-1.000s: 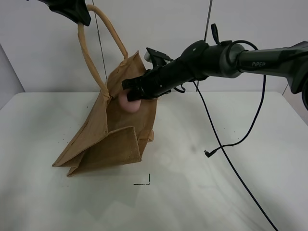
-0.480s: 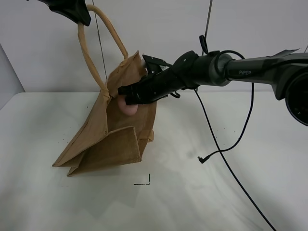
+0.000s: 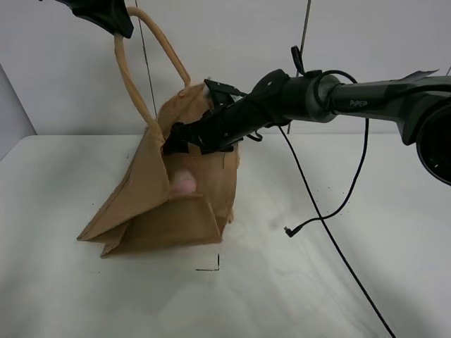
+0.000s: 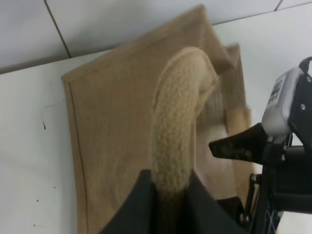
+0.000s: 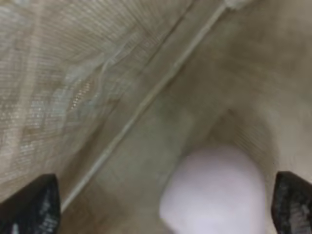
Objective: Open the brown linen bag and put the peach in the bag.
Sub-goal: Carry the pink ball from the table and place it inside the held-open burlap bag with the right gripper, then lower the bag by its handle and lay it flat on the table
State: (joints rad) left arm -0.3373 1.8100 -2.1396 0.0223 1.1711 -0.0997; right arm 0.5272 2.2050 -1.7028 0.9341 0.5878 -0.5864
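The brown linen bag (image 3: 151, 197) hangs tilted over the white table (image 3: 352, 282), its base resting on it and its mouth open. My left gripper (image 3: 106, 15) is shut on one beige handle (image 3: 127, 77) and holds it up; the left wrist view shows its fingers (image 4: 141, 204) clamped on the handle (image 4: 178, 122). My right gripper (image 3: 187, 139) is at the bag's mouth, jaws open and empty. The peach (image 3: 182, 183) lies loose inside the bag below it. The right wrist view shows the blurred peach (image 5: 217, 190) between the spread fingertips (image 5: 29, 202).
A loose black cable (image 3: 320, 211) trails from the right arm across the table's right half. A small black corner mark (image 3: 211, 266) lies in front of the bag. A white wall stands behind.
My right gripper has opened at the bag's mouth. The peach it held has dropped down inside the bag. The bag has swung and bulged slightly to the right.
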